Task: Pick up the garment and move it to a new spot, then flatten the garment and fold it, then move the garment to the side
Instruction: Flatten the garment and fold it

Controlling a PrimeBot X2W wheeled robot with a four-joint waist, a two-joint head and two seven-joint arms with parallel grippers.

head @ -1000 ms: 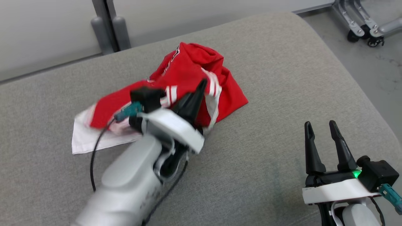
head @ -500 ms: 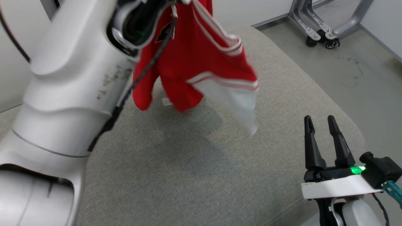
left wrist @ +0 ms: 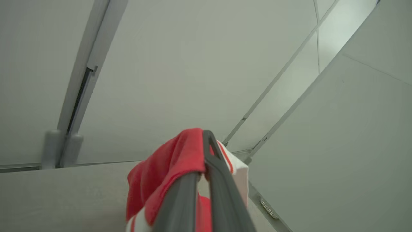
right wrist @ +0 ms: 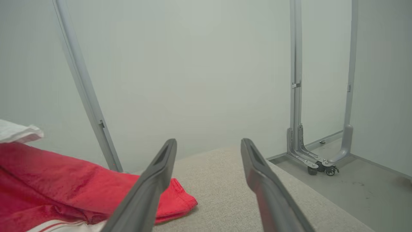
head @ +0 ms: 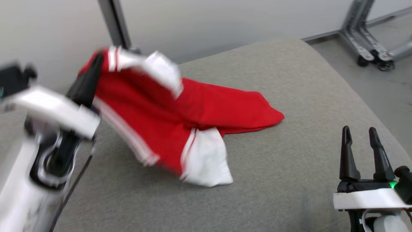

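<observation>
Head view: the garment (head: 206,109) — red, with white sleeves — lies partly on the middle of the pad (head: 289,80). Its hem points toward the right edge, and its other end is lifted near the far left edge. The left gripper (head: 96,62) holds that raised end, jaws pinched on the cloth. The right gripper (head: 359,130) hovers near the front right corner, jaws wide, holding nothing. This looks like the first step, laying the garment at a new spot; next comes release, then flattening. The pad is grey woven fabric. Behind it — a pale wall (head: 209,25), a grey post (head: 114,22) and a wheeled frame (head: 370,48) on the floor (head: 396,96).
</observation>
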